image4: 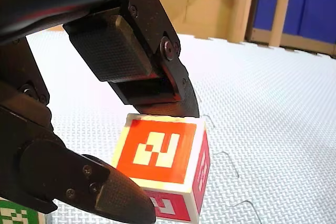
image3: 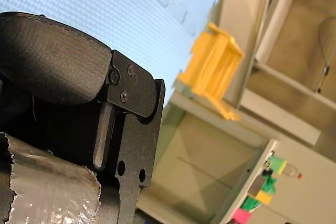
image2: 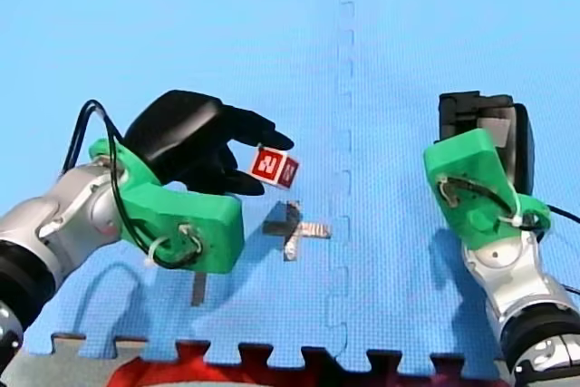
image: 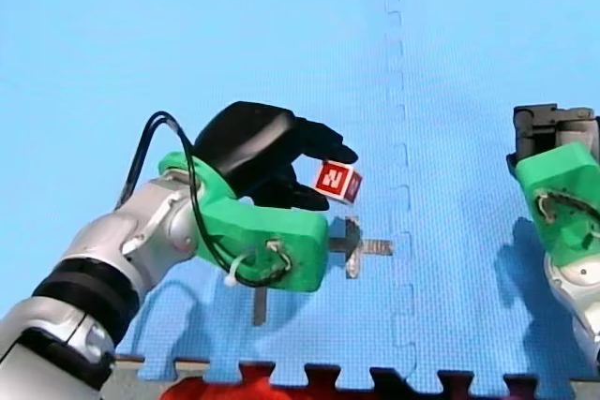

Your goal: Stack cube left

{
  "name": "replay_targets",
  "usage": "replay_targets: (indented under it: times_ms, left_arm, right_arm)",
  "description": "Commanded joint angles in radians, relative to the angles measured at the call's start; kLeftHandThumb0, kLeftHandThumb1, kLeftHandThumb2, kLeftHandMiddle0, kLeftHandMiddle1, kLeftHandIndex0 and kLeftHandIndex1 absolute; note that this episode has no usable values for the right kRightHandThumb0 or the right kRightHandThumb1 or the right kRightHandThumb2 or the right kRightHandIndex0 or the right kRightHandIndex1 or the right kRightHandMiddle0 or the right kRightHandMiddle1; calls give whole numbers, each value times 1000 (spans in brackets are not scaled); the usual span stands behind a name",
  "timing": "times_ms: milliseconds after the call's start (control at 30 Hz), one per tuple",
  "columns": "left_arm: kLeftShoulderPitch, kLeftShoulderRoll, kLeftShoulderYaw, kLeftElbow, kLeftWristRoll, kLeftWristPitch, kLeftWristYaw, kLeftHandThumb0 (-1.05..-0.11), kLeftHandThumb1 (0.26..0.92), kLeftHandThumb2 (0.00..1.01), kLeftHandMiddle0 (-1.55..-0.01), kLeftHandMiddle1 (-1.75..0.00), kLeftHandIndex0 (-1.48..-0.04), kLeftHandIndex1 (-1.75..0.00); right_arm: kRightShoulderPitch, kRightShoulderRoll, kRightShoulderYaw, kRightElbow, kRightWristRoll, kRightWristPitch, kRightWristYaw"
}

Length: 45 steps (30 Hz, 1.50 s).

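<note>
My left hand (image: 323, 175) is shut on a red cube (image: 338, 181) with white markings, pinched between the black fingertips and held above the blue foam mat (image: 281, 53). The second wrist view shows the same red cube (image4: 163, 169) tilted between a finger pad above and a fingertip below. A corner of a green cube (image4: 13, 216) shows beside and below it; in the head views the hand covers that spot. My right hand (image2: 480, 129) hovers over the mat's right side and holds nothing.
A silver tape cross (image2: 295, 227) lies on the mat just right of the left hand, and a tape strip (image: 260, 306) lies nearer the front. Something red (image: 216, 389) lies past the mat's front edge. A jigsaw seam (image: 403, 166) runs front to back.
</note>
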Motion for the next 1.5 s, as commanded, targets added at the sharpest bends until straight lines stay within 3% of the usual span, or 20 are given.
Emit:
replay_targets:
  times_ms: [0, 400, 933, 967, 1000, 1033, 1100, 1333, 1467]
  left_arm:
    - [-9, -1, -4, 20, -11, -6, -27, -401, 791, 0, -1389, -36, -1229, -3]
    - [-65, 25, -1, 26, -77, -24, -253, -398, 784, 0, -1418, -32, -1245, -6]
    - [-82, 40, 4, -15, -113, -17, -418, -470, 785, 0, -1527, -112, -1279, -5]
    - [-80, 40, 3, -18, -112, -15, -418, -470, 785, 0, -1499, -181, -1279, -3]
    - [-77, 39, 1, -20, -109, -13, -415, -471, 785, 0, -1371, -439, -1279, -2]
    - [-73, 38, -1, -24, -104, -11, -410, -471, 785, 0, -1197, -807, -1279, -3]
    - [-65, 32, -9, -28, -93, -8, -393, -472, 786, 0, -1063, -1119, -1277, -1]
    - [-62, 4, -25, 5, -75, 11, -362, -474, 790, 1, -981, -1438, -1273, 0]
    - [-62, -2, -30, 14, -72, 12, -355, -475, 793, 1, -967, -1520, -1270, 0]
  right_arm:
    - [1, -3, 1, -1, -3, -5, -9]
    - [3, 2, 3, 4, -4, 2, -16]
    - [4, 7, 0, 12, -1, 14, -14]
    - [4, 7, 0, 12, -1, 15, -14]
    - [4, 8, 0, 12, -2, 15, -15]
    - [4, 8, 0, 12, -2, 15, -15]
    - [4, 9, 1, 12, -2, 15, -17]
    - [4, 15, 3, 13, -5, 15, -25]
    - [5, 16, 2, 12, -4, 13, -26]
